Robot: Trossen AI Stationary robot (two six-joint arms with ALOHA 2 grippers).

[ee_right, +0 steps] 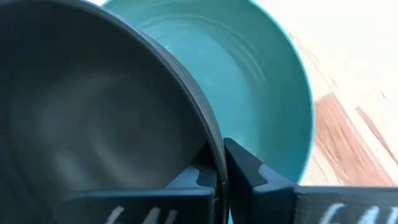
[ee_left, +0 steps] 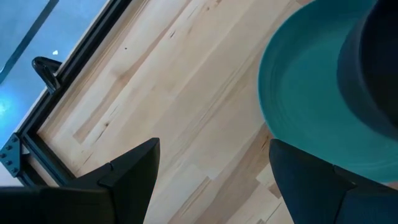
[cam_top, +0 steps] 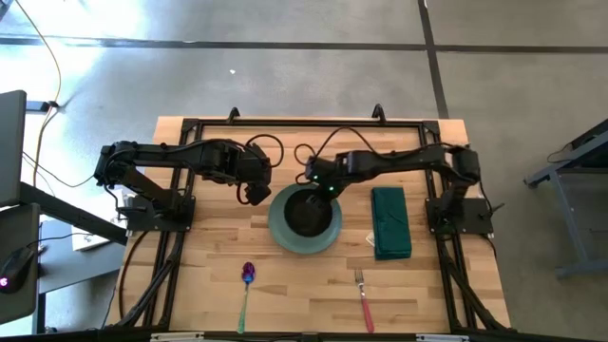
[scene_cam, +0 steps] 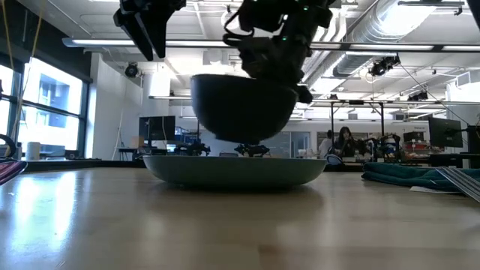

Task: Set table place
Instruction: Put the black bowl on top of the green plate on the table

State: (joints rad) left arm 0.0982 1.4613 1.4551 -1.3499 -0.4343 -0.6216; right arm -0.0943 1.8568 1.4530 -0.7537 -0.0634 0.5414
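The right gripper [ee_right: 219, 177] pinches the dark round bowl's [scene_cam: 244, 105] rim above the teal round plate [scene_cam: 234, 171]; next, lower it gently. The left gripper [ee_left: 211, 180] waits wide open, just left

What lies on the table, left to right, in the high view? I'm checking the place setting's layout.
Spoon → teal plate, with the dark bowl held over it by the right gripper → fork → folded green napkin.
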